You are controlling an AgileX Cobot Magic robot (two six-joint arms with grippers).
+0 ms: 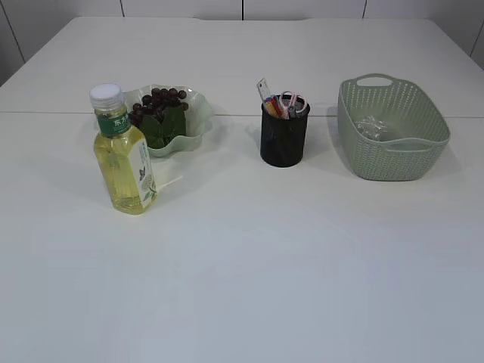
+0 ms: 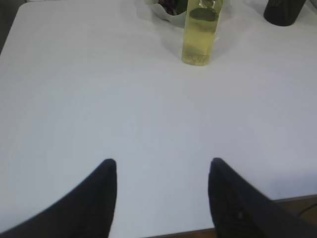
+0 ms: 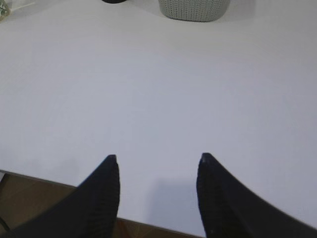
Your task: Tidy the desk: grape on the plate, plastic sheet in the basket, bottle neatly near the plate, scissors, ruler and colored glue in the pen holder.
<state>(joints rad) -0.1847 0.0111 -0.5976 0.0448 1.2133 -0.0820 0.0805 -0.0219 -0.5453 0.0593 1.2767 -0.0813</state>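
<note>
White table (image 1: pixel 302 265), pale yellow bottle (image 1: pixel 125 166) with white cap and green label, dark purple grapes (image 1: pixel 159 102) on green leaf, translucent pale green plate (image 1: pixel 198 113), black pen holder (image 1: pixel 284 136), sage green woven-pattern basket (image 1: pixel 393 132), black gripper fingers (image 2: pixel 99 198).

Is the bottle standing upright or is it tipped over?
Upright. The bottle stands on its base on the table, white cap on top, just in front of the plate with grapes.
</note>
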